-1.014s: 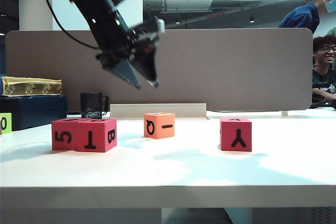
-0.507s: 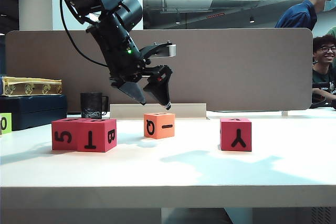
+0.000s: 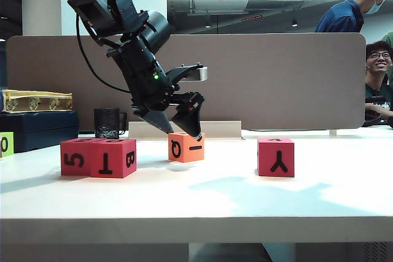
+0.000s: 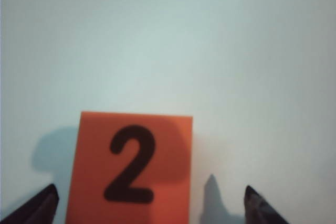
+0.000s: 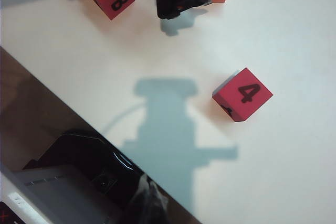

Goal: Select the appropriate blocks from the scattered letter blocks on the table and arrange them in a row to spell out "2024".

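Left: two red blocks (image 3: 98, 157) touching on the table (image 3: 196, 204). Centre: left gripper (image 3: 177, 132) spread wide over the orange block (image 3: 186, 146), "2" up. Centre both fingers evenly before descending. Right: red "4" block (image 3: 276, 157). Right gripper pressed together, unseen.

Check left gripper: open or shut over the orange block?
Open. Left gripper fingers stand apart, straddling the orange block, not touching it.
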Action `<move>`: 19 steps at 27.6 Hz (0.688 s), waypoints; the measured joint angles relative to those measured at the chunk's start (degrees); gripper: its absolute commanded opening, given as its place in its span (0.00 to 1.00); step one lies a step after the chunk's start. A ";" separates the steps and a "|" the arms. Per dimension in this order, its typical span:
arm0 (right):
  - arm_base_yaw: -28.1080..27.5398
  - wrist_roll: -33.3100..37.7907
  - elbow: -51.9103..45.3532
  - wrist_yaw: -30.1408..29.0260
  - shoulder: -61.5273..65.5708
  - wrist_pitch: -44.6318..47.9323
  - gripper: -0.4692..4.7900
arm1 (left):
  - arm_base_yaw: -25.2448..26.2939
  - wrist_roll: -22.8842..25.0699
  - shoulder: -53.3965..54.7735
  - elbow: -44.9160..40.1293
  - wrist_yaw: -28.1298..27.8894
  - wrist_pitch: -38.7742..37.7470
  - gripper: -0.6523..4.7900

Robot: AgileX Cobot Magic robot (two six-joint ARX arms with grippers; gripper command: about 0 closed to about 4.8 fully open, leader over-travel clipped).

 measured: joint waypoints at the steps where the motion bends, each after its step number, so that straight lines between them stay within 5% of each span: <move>1: 0.02 0.26 0.00 0.00 0.00 0.00 0.08 | 0.00 -0.63 0.28 0.00 -0.22 1.11 0.82; 13: 0.02 0.42 0.00 -0.02 0.00 0.00 0.08 | 0.00 -3.08 0.81 -0.07 -1.03 1.42 0.78; 19: 0.04 0.42 0.00 -0.02 0.00 0.00 0.08 | 0.00 -4.42 0.81 -0.07 -1.01 -0.13 0.63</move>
